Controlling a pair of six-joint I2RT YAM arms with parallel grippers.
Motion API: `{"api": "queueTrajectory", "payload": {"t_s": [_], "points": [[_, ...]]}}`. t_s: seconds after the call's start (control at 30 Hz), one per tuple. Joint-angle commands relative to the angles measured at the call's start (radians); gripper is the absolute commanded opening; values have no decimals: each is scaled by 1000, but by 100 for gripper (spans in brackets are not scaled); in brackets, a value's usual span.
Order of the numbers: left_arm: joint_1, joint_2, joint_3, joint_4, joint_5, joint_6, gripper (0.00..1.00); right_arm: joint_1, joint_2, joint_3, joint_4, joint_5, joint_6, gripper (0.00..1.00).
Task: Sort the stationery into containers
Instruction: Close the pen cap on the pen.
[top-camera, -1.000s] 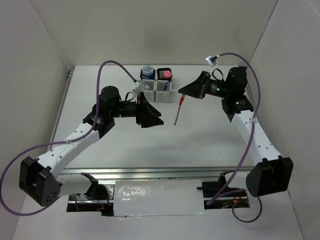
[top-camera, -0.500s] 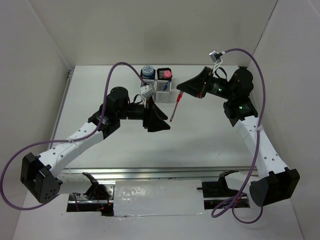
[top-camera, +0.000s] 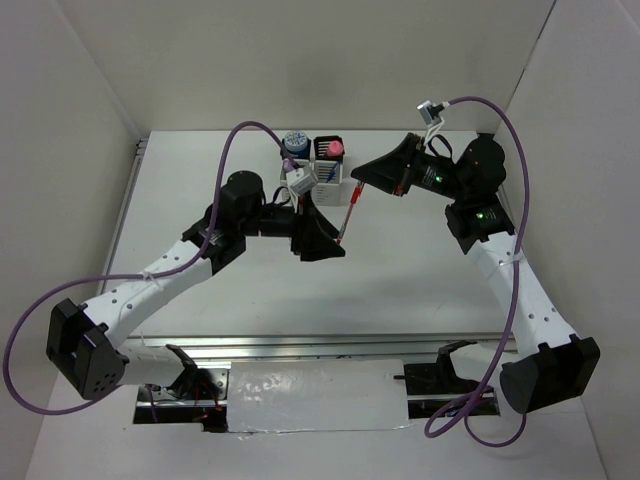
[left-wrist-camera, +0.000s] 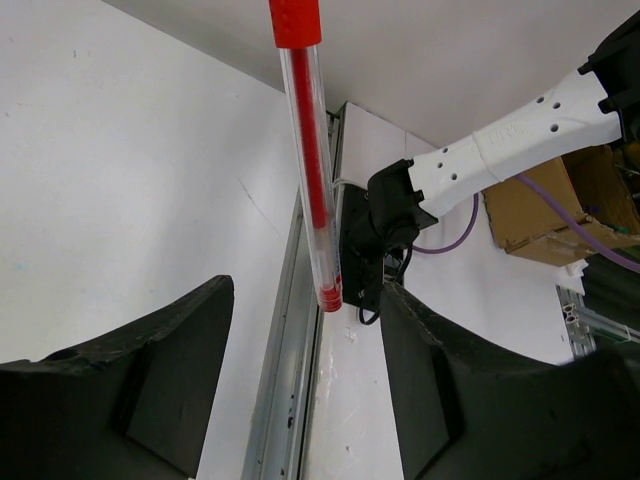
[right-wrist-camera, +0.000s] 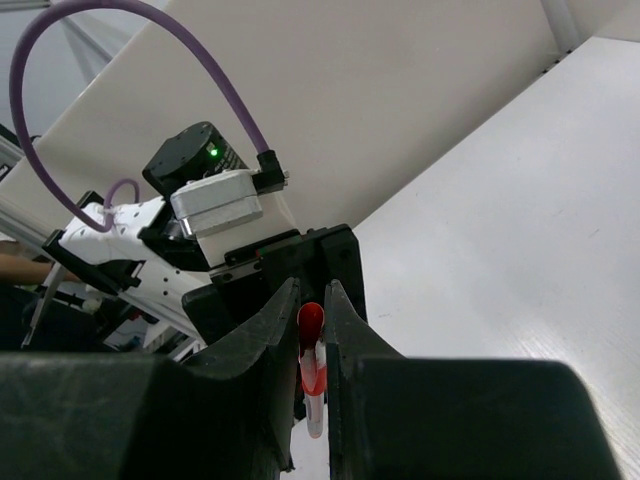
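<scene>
A thin red pen (top-camera: 348, 214) hangs tilted in the air just right of the containers (top-camera: 322, 158), and my right gripper (top-camera: 363, 180) is shut on its red top end. In the right wrist view the pen (right-wrist-camera: 312, 350) is pinched between the fingers of the right gripper (right-wrist-camera: 310, 292). My left gripper (top-camera: 336, 243) is open, with the pen's lower tip (left-wrist-camera: 329, 296) at the level of its fingertips, between them and nearer the right one. The left gripper (left-wrist-camera: 305, 290) touches nothing. The cups hold a blue roll (top-camera: 294, 143) and a pink-capped tube (top-camera: 335, 149).
The left arm's wrist camera (top-camera: 300, 182) covers part of the front cups. A metal rail (left-wrist-camera: 288, 360) runs along the table's near edge, with the right arm's base (left-wrist-camera: 395, 215) by its right end. A cardboard box (left-wrist-camera: 560, 205) lies off the table.
My left gripper has moved right, up to the pen's lower end. The right gripper lifted and shifted the pen slightly left, then held still.
</scene>
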Motion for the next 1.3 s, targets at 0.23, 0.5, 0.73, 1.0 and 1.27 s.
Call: {"api": "queueTrajectory", "payload": {"t_s": [0.23,0.5,0.73,1.0,1.27], "points": [[-10,10,57,62,8,-3,68,24,-26,32,77,12,23,0],[-10,27,65,88,14,-35,58,39,-34,14,68,23,7,0],[-10,27,63,85,17,-37,25,39,-37,8,68,35,-1,0],[15,22,75,42,31,-32,0,60,-46,-8,-15,48,-104,0],[24,25,74,138,68,-112,0,93,-55,-46,-121,60,-225,0]]}}
